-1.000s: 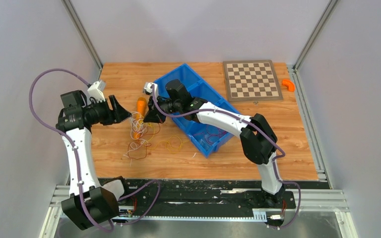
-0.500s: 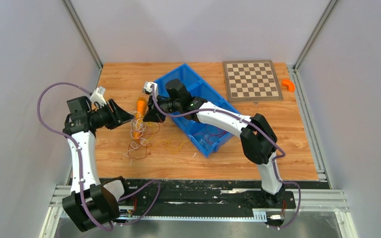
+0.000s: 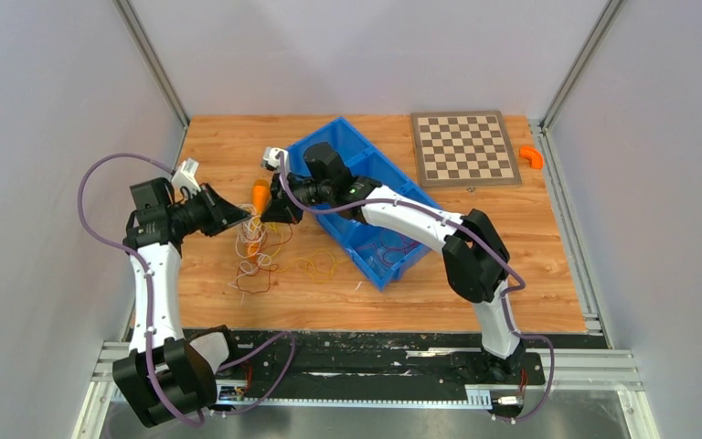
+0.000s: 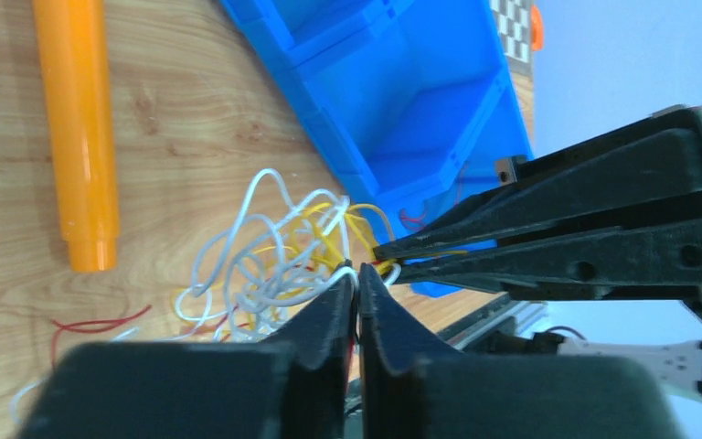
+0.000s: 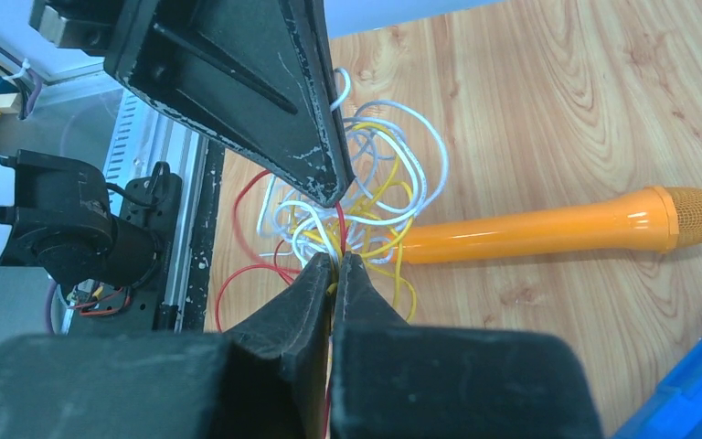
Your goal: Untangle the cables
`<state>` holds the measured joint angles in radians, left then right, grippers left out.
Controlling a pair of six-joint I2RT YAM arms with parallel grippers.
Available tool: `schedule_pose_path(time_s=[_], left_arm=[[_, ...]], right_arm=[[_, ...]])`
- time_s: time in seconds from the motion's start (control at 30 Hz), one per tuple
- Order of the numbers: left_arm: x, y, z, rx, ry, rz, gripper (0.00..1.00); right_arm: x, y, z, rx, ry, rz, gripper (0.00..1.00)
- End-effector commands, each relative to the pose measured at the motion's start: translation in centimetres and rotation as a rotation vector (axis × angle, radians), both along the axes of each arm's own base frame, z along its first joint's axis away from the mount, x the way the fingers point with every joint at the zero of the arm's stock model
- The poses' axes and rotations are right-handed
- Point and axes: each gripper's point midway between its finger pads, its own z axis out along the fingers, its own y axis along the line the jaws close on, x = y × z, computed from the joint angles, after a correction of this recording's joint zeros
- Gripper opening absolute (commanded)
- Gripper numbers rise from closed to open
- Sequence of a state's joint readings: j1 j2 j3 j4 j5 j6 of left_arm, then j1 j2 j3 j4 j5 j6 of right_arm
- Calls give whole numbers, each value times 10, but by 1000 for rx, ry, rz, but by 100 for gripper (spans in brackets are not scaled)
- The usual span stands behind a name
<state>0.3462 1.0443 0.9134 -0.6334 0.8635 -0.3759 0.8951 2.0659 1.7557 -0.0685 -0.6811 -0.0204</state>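
Observation:
The cables (image 3: 256, 240) form a small tangle of white, yellow and red wires on the wooden table, left of the blue bin. In the left wrist view my left gripper (image 4: 358, 273) is shut on a white strand at the edge of the cables (image 4: 274, 265). My right gripper (image 4: 384, 252) meets it tip to tip from the right. In the right wrist view my right gripper (image 5: 336, 261) is shut on yellow and red strands of the cables (image 5: 375, 183). The left gripper's fingers (image 5: 265, 101) hang just above them. From above, the left gripper (image 3: 242, 217) and right gripper (image 3: 266, 216) face each other over the tangle.
An orange microphone (image 3: 260, 194) lies beside the tangle, partly under the wires. The blue bin (image 3: 393, 183) stands to the right, under the right arm. A chessboard (image 3: 464, 148) and a small orange piece (image 3: 532, 156) lie at the back right. Loose red and yellow loops (image 3: 322, 267) trail toward the front.
My left gripper has closed from open onto a white strand, and the left arm has shifted right toward the tangle. The right gripper has stayed shut and edged slightly back.

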Motion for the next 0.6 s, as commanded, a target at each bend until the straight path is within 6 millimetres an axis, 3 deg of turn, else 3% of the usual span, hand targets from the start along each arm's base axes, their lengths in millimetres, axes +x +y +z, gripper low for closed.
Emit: schedule_pose_path(time_s=[0.0, 0.3, 0.47, 0.57], left_arm=[[3, -10, 37, -32, -118, -45, 3], [-20, -25, 145, -25, -366, -84, 0], [-28, -31, 222, 40, -552, -137, 0], [-27, -33, 255, 59, -639, -158, 0]], right_arm=[[8, 8, 2, 22, -18, -14, 0], [18, 2, -101, -157, 121, -52, 0], [11, -1, -137, -218, 174, -40, 0], [10, -5, -156, -255, 192, -48, 0]])
